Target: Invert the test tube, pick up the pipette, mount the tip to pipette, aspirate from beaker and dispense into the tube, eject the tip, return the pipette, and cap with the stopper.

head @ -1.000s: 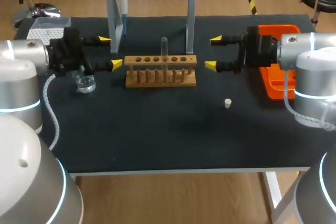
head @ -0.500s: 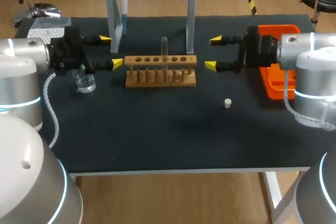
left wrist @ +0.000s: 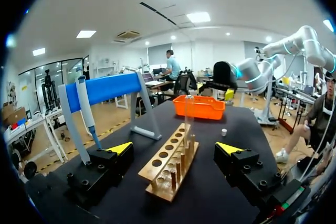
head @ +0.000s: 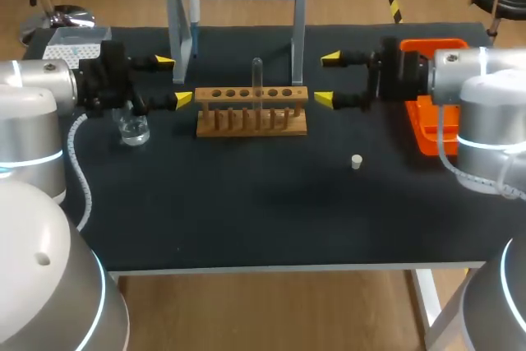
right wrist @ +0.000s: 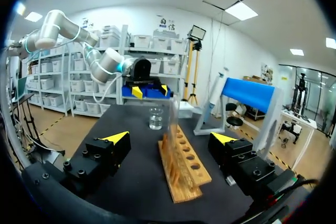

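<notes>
— Well, starting with the head view, how do the tools stand?

— Both are spread wide and hold nothing. The left gripper [head: 173, 80] sits just off one end of the wooden rack [head: 251, 110], and the right gripper [head: 327, 79] sits just off the other end. The test tube [head: 257, 80] stands in the rack between them, rounded end up as far as I can tell.

— What could go wrong from here?

— The test tube is thin and clear. If the fingers close off-centre, I'd expect it to tip or drag the rack along. The beaker [head: 131, 128] sits just under the left gripper, so a low sweep there could spill it. The stopper [head: 357, 161] lies loose near the right gripper, off to its side, and could easily be flicked away.

— And the left wrist view?

— The left gripper [left wrist: 174, 148] has its fingers apart, with the wooden rack [left wrist: 170, 167] running straight ahead between them. The test tube [left wrist: 187, 127] stands upright further along the rack. The pipette [left wrist: 85, 103] hangs on its stand [left wrist: 105, 88] beside one finger. The orange tray [left wrist: 202, 107] lies beyond the rack's far end; I cannot tell what it holds.

— Right wrist view?

— It shows the same from the other end. The right gripper [right wrist: 169, 138] has its fingers apart, the wooden rack [right wrist: 181, 169] lies ahead, and only the one test tube [right wrist: 172, 121] stands in it. The beaker [right wrist: 155, 118] stands beyond the rack, seemingly with a little clear liquid inside.
</notes>
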Motion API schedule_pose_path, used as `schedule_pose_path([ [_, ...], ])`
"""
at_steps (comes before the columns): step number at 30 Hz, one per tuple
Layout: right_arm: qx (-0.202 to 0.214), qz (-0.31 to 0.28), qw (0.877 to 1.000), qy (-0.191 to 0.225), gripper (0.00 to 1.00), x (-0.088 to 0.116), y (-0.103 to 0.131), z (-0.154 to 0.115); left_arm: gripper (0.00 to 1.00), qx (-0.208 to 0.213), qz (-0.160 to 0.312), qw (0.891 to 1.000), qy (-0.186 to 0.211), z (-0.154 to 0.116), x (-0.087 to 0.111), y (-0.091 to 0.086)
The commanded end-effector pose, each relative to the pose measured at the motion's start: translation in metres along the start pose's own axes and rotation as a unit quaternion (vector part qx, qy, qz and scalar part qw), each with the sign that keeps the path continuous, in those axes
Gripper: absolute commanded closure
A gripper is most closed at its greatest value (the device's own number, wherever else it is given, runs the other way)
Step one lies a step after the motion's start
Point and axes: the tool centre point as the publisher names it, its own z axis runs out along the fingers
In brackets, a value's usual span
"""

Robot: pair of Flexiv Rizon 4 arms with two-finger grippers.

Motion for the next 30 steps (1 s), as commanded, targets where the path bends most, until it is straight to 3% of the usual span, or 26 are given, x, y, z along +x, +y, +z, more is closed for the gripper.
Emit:
schedule_pose_path([
  [1,-0.026,0.001,0.998,0.052,0.00,-0.019,-0.002,0.026,0.00,0.000,0.000,1.000,0.000,0.000,0.001,0.000],
  [8,-0.062,0.003,0.991,0.115,0.00,-0.016,0.003,0.054,0.00,0.000,0.000,1.000,0.000,0.000,0.001,0.000],
  [14,-0.065,0.017,0.987,0.146,0.00,-0.010,0.001,0.073,0.00,0.000,0.000,1.000,0.000,0.000,0.001,0.000],
  [30,-0.055,0.031,0.985,0.158,0.01,-0.007,-0.002,0.106,0.00,0.000,0.000,1.000,0.000,0.000,0.001,0.000],
])
